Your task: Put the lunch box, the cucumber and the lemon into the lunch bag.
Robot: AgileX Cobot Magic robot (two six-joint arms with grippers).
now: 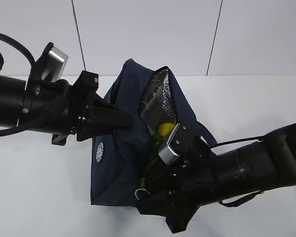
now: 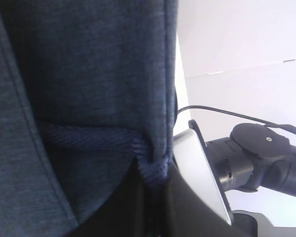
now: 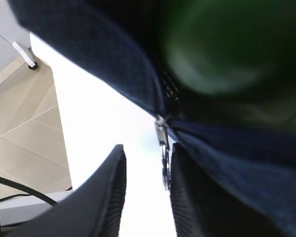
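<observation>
Exterior view, centre: the lunch bag (image 1: 116,163), boxy navy woven fabric with crinkled silver foil lining, stands on the white table (image 1: 39,187), mouth agape. Inside, the yellow lemon (image 1: 165,129) sits above a sliver of dark green cucumber (image 1: 156,144). From the left, the left gripper (image 1: 126,118) reaches in level, clenched on the bag's edge by its webbing handle (image 2: 89,138). From the lower right, the right gripper (image 3: 145,197) angles downward, its ribbed fingers (image 3: 108,197) parted, the zipper pull (image 3: 163,148) hanging between them; whether they touch it is unclear. The lunch box cannot be made out.
</observation>
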